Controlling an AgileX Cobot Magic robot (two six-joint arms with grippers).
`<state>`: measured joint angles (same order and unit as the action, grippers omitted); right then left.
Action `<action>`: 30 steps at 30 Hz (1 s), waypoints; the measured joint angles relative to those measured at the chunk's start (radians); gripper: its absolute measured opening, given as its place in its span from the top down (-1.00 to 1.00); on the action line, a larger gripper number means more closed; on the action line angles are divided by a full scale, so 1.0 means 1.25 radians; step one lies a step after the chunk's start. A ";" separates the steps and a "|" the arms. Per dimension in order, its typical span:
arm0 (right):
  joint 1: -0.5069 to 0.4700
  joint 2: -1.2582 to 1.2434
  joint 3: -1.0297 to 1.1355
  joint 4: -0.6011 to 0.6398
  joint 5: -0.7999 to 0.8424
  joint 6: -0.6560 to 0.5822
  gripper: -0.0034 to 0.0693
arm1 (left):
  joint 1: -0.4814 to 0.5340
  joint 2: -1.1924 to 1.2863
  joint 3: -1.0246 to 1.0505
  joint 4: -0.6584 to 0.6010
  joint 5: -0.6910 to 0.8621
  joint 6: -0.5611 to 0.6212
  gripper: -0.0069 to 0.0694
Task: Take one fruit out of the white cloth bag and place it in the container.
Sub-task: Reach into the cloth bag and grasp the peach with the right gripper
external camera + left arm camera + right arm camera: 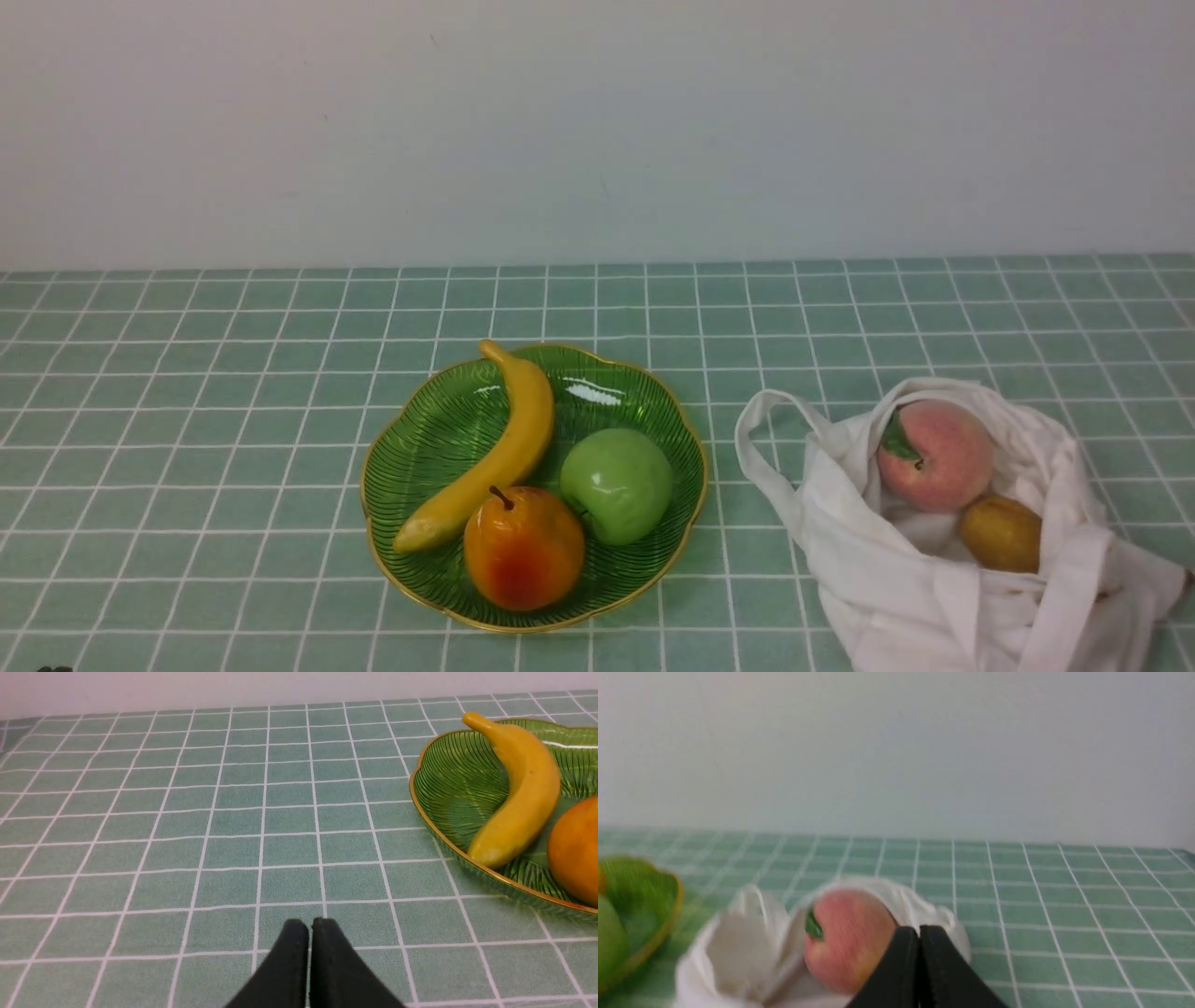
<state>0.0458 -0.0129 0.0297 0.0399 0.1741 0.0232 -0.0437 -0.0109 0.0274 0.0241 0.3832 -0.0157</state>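
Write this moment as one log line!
round pink peach: in white cloth bag | green glass plate: awaiting peach | left pincer, right pincer: shut

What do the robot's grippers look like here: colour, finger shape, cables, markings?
Both the left gripper and the right gripper show two matte black fingers, broad at the base and tapering to rounded tips. No cables or markings show on them.

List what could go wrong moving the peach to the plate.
The right end effector is shut facing the peach; unopened, it might shove it deeper. The white cloth bag folds around the peach and could get pinched. The banana, pear and apple crowd the green plate; the peach may roll off.
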 joint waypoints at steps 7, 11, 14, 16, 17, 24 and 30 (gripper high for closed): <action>0.000 0.000 0.000 0.152 -0.139 0.149 0.94 | 0.000 0.000 0.000 0.000 0.000 0.000 0.84; 0.000 0.000 0.000 0.167 -0.159 0.162 0.94 | 0.000 0.000 0.000 0.000 0.000 0.000 0.84; 0.000 0.000 0.000 0.178 -0.176 0.174 0.94 | 0.000 0.000 0.000 0.000 0.000 0.000 0.84; 0.000 0.000 0.000 0.187 -0.196 0.189 0.94 | 0.000 0.000 0.000 0.000 0.000 0.000 0.84; 0.000 0.000 0.000 0.193 -0.245 0.222 0.94 | 0.000 0.000 0.000 0.000 0.000 0.000 0.84; 0.017 0.110 -0.269 0.142 0.051 0.247 0.94 | 0.000 0.000 0.000 0.000 0.000 0.000 0.84; 0.036 0.461 -0.534 0.123 0.475 0.065 0.94 | 0.000 0.000 0.000 0.000 0.000 0.000 0.84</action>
<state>0.0911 0.5631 -0.6378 0.1936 0.7674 0.1041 -0.0437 -0.0109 0.0274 0.0241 0.3832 -0.0157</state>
